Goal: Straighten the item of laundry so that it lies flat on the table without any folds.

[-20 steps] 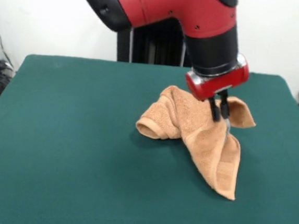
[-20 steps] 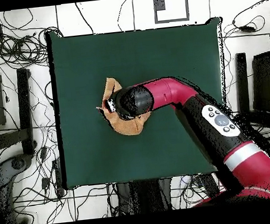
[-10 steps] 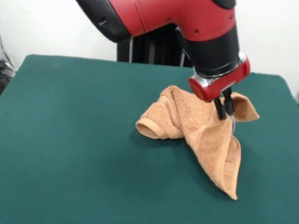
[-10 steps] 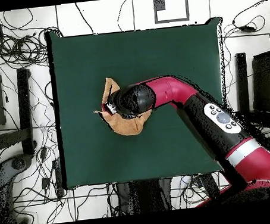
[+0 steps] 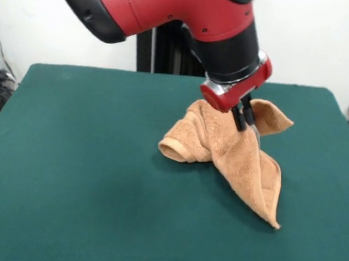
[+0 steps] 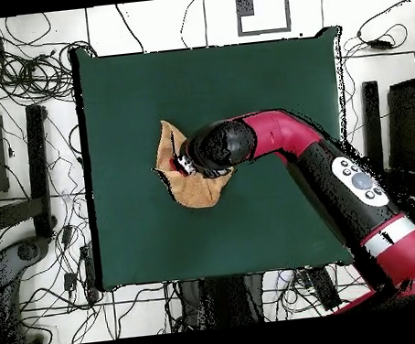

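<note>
The orange-tan towel [image 5: 234, 151] lies crumpled right of the middle of the green table [image 5: 85, 177], pulled up into a peak. My gripper [image 5: 245, 121] is shut on the towel at that peak, its black fingers [image 5: 242, 117] pinching the cloth. One corner trails down toward the front [image 5: 270, 219], a rolled fold lies at the left [image 5: 171, 148], and a flap sticks out behind the gripper [image 5: 273, 116]. In the overhead view the towel [image 6: 184, 189] shows left of centre on the table [image 6: 266, 81], largely covered by my arm's wrist, with the gripper [image 6: 184, 164] over its middle.
The red arm [image 6: 321, 167] crosses the table from the lower right in the overhead view. Cables and equipment [image 6: 18, 80] lie on the floor round the table. A black stand [image 6: 39, 160] is behind the table in the front view.
The gripper has moved left in the front view, carrying the pinched cloth with it. The peak and back flap shifted left; the trailing corner stretched out slightly.
</note>
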`<state>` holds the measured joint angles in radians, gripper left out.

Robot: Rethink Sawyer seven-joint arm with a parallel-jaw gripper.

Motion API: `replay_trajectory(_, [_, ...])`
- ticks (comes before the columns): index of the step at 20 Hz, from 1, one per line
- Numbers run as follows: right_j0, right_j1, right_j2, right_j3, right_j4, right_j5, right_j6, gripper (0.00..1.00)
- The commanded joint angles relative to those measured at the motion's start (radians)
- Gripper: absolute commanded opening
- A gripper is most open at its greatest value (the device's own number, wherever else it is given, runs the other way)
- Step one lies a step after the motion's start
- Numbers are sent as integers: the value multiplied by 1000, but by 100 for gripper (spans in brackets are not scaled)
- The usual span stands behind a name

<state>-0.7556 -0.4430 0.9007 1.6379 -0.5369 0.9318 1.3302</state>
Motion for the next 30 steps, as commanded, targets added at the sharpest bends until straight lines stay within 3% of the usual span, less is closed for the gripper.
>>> replay_trajectory(1, [-15, 27, 63, -90, -37, 141, -410, 0])
replay_trajectory(13, [-57, 59, 84, -138, -34, 208, -520, 0])
replay_trajectory(22, [-68, 114, 142, -259, -74, 391, -920, 0])
replay_trajectory(30, [-60, 127, 127, -354, -88, 485, -1098, 0])
